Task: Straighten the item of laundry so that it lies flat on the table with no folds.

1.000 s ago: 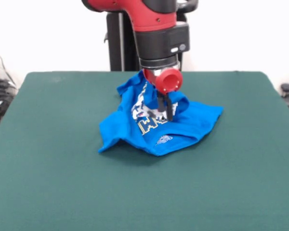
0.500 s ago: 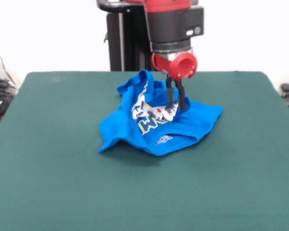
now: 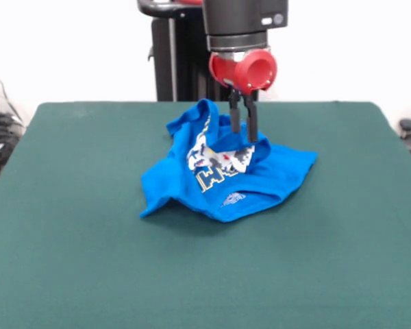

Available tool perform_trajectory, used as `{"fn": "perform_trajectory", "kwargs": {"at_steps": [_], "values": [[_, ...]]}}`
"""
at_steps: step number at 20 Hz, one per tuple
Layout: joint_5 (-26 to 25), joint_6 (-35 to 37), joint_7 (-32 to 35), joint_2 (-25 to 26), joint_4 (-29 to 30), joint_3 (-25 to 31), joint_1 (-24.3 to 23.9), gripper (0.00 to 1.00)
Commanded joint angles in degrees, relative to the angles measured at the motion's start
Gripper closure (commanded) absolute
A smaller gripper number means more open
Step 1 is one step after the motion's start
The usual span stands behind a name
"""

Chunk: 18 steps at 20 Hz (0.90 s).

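Risen since half a second ago, red-and-black arm's jaws slightly parted and empty above crumpled bright blue printed T-shirt, at twelve o'clock of its heap, dark green felt tabletop beneath

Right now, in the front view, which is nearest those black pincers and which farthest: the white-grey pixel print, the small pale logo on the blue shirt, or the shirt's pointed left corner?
From the gripper:
1. White-grey pixel print, just below it, slightly left.
2. Small pale logo, lower, on the crumpled bright blue T-shirt's front fold.
3. Pointed left corner, far down-left on the dark green table.
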Motion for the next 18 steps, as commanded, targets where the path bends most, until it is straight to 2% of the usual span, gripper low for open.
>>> {"fn": "perform_trajectory", "kwargs": {"at_steps": [1, 11, 18], "values": [[0.35, 1.76, 6.06, 3.07, 6.28, 2.50, -2.30, 0.00], [-1.78, -3.75, 6.63, 5.61, 11.55, 6.45, -6.58, 0.00], [-0.57, -6.92, 9.24, 5.46, 13.40, 8.37, -6.53, 0.00]]}}
